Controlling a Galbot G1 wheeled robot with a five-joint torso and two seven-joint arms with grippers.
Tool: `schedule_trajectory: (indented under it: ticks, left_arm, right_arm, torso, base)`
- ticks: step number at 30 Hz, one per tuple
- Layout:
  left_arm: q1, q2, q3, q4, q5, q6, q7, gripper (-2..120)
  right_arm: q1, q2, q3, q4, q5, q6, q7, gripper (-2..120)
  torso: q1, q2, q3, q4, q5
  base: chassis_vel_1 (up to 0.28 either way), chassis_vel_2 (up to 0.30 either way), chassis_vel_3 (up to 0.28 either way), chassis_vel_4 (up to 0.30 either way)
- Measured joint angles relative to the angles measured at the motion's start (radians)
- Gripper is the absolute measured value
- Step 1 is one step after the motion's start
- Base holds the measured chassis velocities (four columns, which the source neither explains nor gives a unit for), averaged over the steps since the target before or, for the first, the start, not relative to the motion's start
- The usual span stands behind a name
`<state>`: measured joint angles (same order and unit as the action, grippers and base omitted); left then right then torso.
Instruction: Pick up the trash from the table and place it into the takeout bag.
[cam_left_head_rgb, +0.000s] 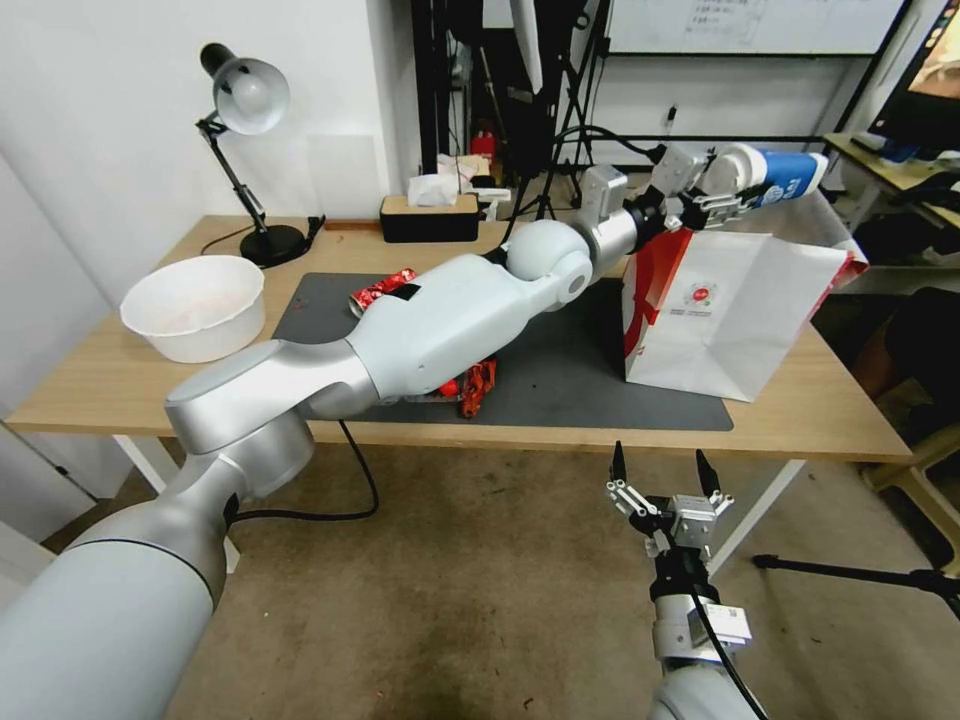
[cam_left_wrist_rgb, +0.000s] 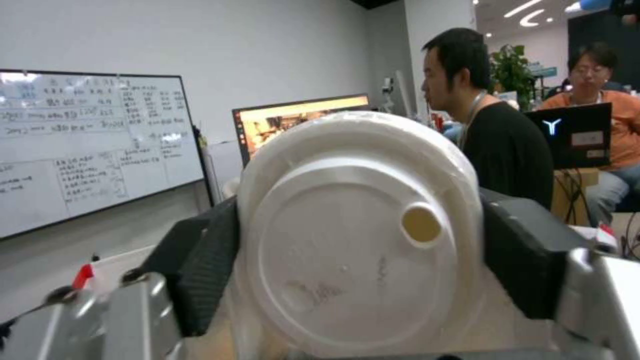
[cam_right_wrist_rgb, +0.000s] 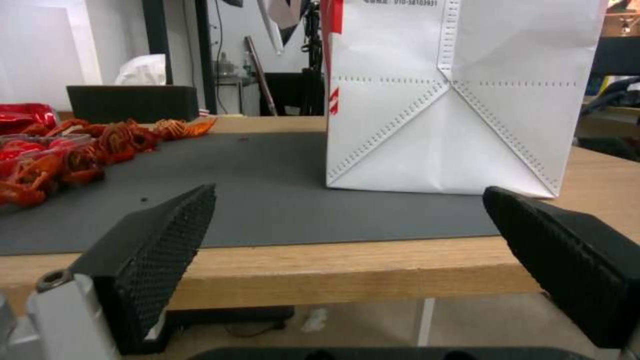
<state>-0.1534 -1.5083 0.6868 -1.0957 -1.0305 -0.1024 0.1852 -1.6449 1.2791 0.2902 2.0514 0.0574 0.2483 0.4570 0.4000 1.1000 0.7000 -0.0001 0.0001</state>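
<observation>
My left arm reaches across the table (cam_left_head_rgb: 100, 380), and the left gripper (cam_left_head_rgb: 715, 195) is shut on a blue-and-white paper cup (cam_left_head_rgb: 775, 178), held on its side above the open top of the white and red takeout bag (cam_left_head_rgb: 735, 310). In the left wrist view the cup's white lid (cam_left_wrist_rgb: 357, 235) sits between the black fingers (cam_left_wrist_rgb: 207, 270). Red crumpled litter (cam_left_head_rgb: 478, 385) lies on the dark grey mat (cam_left_head_rgb: 580, 370) under the arm. A white bowl (cam_left_head_rgb: 195, 305) stands at the table's left end. My right gripper (cam_left_head_rgb: 660, 462) hangs open just before the table's front edge, facing the bag (cam_right_wrist_rgb: 453, 110).
A desk lamp (cam_left_head_rgb: 245, 100) and a black tissue box (cam_left_head_rgb: 430, 215) stand along the table's back edge. More red litter (cam_right_wrist_rgb: 80, 145) lies on the mat in the right wrist view. Tripods and stands crowd the room behind the table.
</observation>
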Motion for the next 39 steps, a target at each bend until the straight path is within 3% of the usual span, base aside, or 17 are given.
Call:
schedule_trajectory:
  ticks: [1,2,4,5,20,28,30,31,32,34,35,38,39]
  left_arm:
    - [0.0,0.0,0.0,0.001,0.001,0.0,0.0,77]
    - [0.0,0.0,0.0,0.001,0.001,0.0,0.0,77]
    - [0.003,0.0,0.0,0.005,0.005,0.0,-0.001,97]
    - [0.006,0.0,0.0,0.008,0.008,0.0,-0.002,99]
    - [0.005,-0.008,-0.018,0.01,0.013,0.006,-0.026,100]
    - [0.026,0.026,-0.1,-0.031,0.021,0.01,-0.061,100]
    - [0.077,0.121,-0.204,-0.113,0.04,0.025,-0.101,100]
    - [0.077,0.121,-0.204,-0.113,0.04,0.025,-0.101,100]
    - [0.1,0.161,-0.239,-0.147,0.046,0.025,-0.108,100]
    - [0.15,0.272,-0.324,-0.223,0.055,0.029,-0.121,100]
    - [0.15,0.272,-0.324,-0.223,0.055,0.029,-0.121,100]
    - [0.228,0.409,-0.408,-0.311,0.057,0.038,-0.129,100]
    - [0.228,0.409,-0.408,-0.311,0.057,0.038,-0.129,100]
  right_arm:
    - [0.0,0.0,0.0,0.0,0.0,0.0,0.0,100]
    - [0.0,0.0,0.0,0.0,0.0,0.0,0.0,100]
    - [0.0,0.001,0.0,-0.001,-0.002,0.001,0.0,100]
    - [0.0,0.001,0.0,-0.002,-0.002,0.002,0.0,100]
    - [0.003,0.006,0.0,-0.003,-0.004,0.003,0.002,100]
    - [0.003,0.004,0.002,0.0,-0.004,0.003,0.002,100]
    - [0.006,0.001,0.003,0.003,-0.004,-0.001,0.002,100]
    - [0.006,0.001,0.003,0.003,-0.004,-0.001,0.002,100]
    - [0.007,0.0,0.002,0.004,-0.004,-0.003,0.002,100]
    - [0.011,-0.002,0.0,0.007,-0.005,-0.008,0.0,100]
    - [0.011,-0.002,0.0,0.007,-0.005,-0.008,0.0,100]
    - [0.014,-0.005,-0.004,0.008,-0.006,-0.01,-0.001,100]
    - [0.014,-0.005,-0.004,0.008,-0.006,-0.01,-0.001,100]
  torso:
    - [0.0,0.0,0.0,0.0,0.0]
    - [0.0,0.0,0.0,0.0,0.0]
    - [0.0,0.0,0.0,0.0002,-0.0001]
    - [0.0,0.0,0.0,0.0003,-0.0001]
    - [0.0,0.0,0.0,0.0,-0.0001]
    - [0.0,0.0,0.0,-0.0003,-0.0002]
    - [0.0,0.0,0.0,0.0,-0.0004]
    - [0.0,0.0,0.0,0.0,-0.0004]
    - [0.0,0.0,0.0,0.0001,-0.0004]
    - [0.0,0.0,0.0,0.0002,-0.0007]
    - [0.0,0.0,0.0,0.0002,-0.0007]
    - [0.0,0.0,0.0,0.0003,-0.0007]
    - [0.0,0.0,0.0,0.0003,-0.0007]
  base:
    - [0.0,0.0,0.0,0.0]
    - [0.0,0.0,0.0,0.0]
    - [0.0,0.0,0.0,0.0]
    - [0.0,0.0,0.0,0.0]
    - [0.0,0.0,0.0,0.0]
    - [0.0,0.0,0.0,0.0]
    - [0.0,0.0,0.0,0.0]
    - [0.0,0.0,0.0,0.0]
    - [0.0,0.0,0.0,0.0]
    - [0.0,0.0,0.0,0.0]
    - [0.0,0.0,0.0,0.0]
    - [0.0,0.0,0.0,0.0]
    - [0.0,0.0,0.0,0.0]
